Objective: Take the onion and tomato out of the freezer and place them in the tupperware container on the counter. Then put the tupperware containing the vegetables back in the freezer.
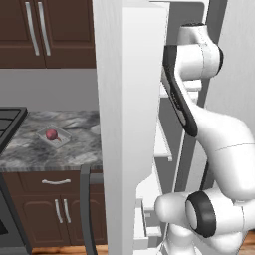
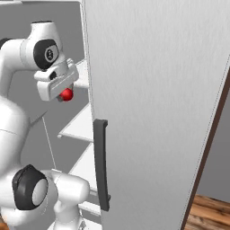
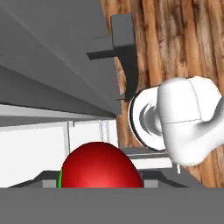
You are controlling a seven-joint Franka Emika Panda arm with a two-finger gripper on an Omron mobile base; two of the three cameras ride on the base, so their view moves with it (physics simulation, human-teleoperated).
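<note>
The glossy red tomato (image 2: 68, 94) hangs in front of the open freezer's (image 2: 157, 90) white shelves (image 2: 81, 126), and my gripper (image 2: 64, 95) is shut on it. Seen from the hand, the tomato (image 3: 99, 168) sits large at the bottom, between the fingers. Over on the marbled counter (image 1: 30, 152) to the left of the freezer (image 1: 129, 99), the dull purple-red onion (image 1: 52, 134) lies inside the shallow pale tupperware container (image 1: 42, 131). My arm reaches up and into the freezer opening.
The freezer's wide door with its dark bar handle (image 2: 101, 164) stands close on my right. A black stove top (image 1: 7, 124) borders the counter at the far left. Dark brown cabinets (image 1: 45, 30) hang above the counter, and wooden floor (image 2: 206, 211) lies below.
</note>
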